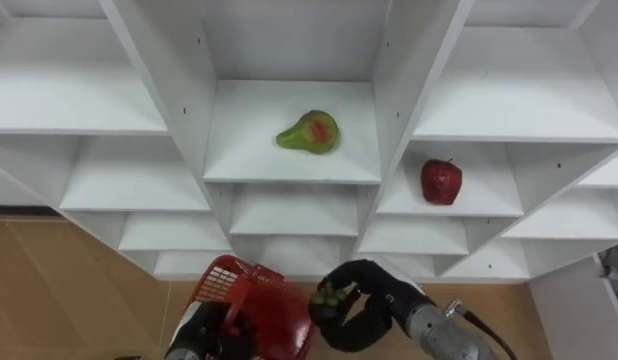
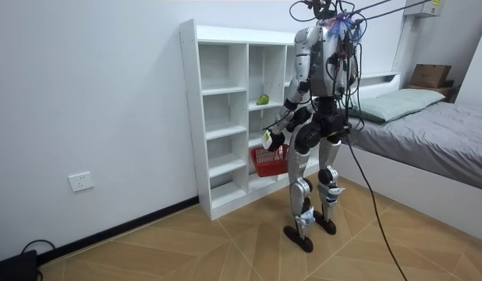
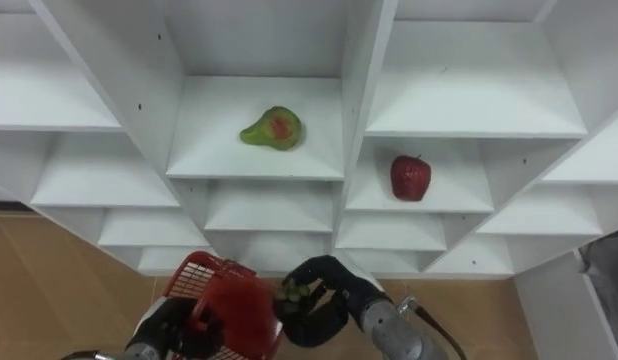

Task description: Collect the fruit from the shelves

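The right hand [image 1: 374,310] curls its fingers round a small bunch of green grapes [image 1: 332,294], at the rim of the red basket [image 1: 254,300] just to its left. The left hand [image 1: 197,338] grips that basket. Beyond the hands, in the white closet [image 1: 404,70], a green pear [image 1: 309,132] lies ahead and a red apple [image 1: 441,181] ahead-right.
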### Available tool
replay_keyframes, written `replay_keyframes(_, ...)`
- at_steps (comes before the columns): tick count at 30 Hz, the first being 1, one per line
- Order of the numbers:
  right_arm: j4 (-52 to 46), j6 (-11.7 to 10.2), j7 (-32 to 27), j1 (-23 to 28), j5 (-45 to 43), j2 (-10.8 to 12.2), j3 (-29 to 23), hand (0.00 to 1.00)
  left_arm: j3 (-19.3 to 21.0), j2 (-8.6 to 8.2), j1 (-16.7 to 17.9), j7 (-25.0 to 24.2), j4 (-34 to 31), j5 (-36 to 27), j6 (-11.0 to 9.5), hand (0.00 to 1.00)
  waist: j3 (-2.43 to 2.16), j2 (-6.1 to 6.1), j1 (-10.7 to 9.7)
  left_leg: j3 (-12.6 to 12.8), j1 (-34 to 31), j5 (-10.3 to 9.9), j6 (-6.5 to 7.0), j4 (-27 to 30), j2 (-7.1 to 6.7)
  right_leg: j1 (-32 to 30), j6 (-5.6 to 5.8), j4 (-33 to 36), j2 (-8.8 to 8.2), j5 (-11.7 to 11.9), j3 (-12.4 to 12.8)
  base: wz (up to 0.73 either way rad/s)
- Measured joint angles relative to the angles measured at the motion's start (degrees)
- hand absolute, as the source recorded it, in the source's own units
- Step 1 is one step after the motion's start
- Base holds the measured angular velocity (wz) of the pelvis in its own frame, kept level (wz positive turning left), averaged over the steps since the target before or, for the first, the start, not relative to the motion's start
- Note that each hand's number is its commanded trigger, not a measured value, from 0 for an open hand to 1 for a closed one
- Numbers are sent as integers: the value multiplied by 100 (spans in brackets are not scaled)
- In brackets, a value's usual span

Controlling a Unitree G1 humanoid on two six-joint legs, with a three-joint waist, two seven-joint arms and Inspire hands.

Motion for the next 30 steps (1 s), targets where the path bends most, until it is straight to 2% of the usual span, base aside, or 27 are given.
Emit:
replay_keyframes(2, 101, -16, -126, -7, -10, 1, 51, 100, -162, 10, -9, -69, -8, 0, -37, 100, 0, 5, 6, -53, -83, 13, -14, 38, 6, -50, -8, 1, -1, 5, -73, 13)
replay_keyframes(6, 371, -204, -204, -117, -49, 1, 197, 100, -333, 17, -10, -286, -20, 37, -189, 100, -3, 15, 12, -65, -180, 21, -23, 89, 9, -133, -22, 0, 2, 13, -95, 2)
replay_keyframes(14, 765, -267, -219, -238, -130, 8, 377, 100, -437, 35, -53, -562, -133, 36, -383, 100, -4, 15, 31, -56, -205, 21, -23, 86, 6, -169, -21, -2, 2, 13, -89, 0)
replay_keyframes(19, 897, -312, -214, -265, -127, 4, 416, 100, -440, 13, -93, -674, -133, 34, -392, 100, 0, 38, 43, -48, -207, 21, -22, 89, 6, -169, -22, -1, 2, 13, -88, 0)
replay_keyframes(26, 1007, -319, -211, -334, -127, -12, 419, 100, -637, 0, -117, -768, -138, 32, -394, 100, -6, 158, 115, -42, -202, 25, -26, 83, 7, -215, -23, 68, -1, 12, -62, -1)
replay_keyframes(30, 1184, -330, -238, -433, -128, 6, 420, 100, -656, -7, -143, -845, -138, 33, -394, 100, -3, 167, 150, -43, -199, 40, -25, 83, 3, -216, -24, 79, -5, 11, -53, 0)
